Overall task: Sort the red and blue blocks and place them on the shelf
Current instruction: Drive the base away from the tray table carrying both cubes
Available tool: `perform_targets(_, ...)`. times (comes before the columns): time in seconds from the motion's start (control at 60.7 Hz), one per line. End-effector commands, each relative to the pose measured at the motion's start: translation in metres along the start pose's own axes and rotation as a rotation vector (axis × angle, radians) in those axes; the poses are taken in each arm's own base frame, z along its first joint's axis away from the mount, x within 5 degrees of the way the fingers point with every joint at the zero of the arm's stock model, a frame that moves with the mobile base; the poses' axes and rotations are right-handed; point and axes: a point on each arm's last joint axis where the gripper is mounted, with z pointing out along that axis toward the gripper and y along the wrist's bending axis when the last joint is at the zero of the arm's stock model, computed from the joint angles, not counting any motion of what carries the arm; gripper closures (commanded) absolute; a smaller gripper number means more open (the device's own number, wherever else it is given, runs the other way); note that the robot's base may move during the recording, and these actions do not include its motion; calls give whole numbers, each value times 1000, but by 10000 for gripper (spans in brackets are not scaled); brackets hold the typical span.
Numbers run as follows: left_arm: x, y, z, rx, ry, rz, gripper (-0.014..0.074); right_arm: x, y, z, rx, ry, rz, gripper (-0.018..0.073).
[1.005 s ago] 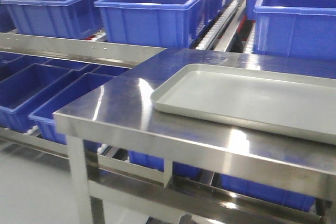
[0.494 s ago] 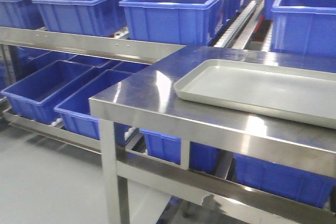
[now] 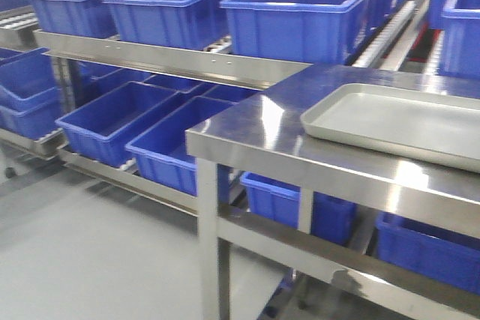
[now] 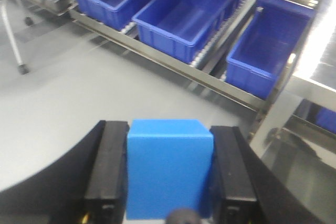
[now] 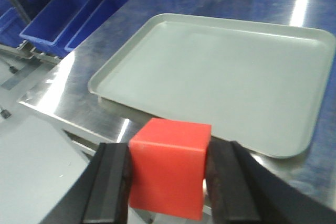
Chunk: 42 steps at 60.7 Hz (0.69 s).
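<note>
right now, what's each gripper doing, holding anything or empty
Left gripper: jaws closed on the blue block.
Right gripper: jaws closed on the red block.

We see the blue block (image 4: 169, 167) at six o'clock, clamped in the left gripper (image 4: 169, 132); the red block (image 5: 169, 167) likewise in the right gripper (image 5: 169, 149). The steel shelf (image 3: 172, 61) spans nine to one o'clock.

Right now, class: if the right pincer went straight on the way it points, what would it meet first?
Probably the near rim of the grey tray: the right pincer, shut on the red block, points at it. Depth is unclear, so the steel table might come first.
</note>
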Motion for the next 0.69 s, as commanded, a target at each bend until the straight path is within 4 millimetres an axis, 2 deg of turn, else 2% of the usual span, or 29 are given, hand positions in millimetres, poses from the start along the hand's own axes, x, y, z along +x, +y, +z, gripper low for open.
perform_targets(0.0,-17,-3,-4,21,-112,2,472,-16,4,-4,-20,-111,-12,510)
perform_targets(0.675,-17,-3,-4,21,-112,2,472,-16,4,-4,-20,-111,-12,510)
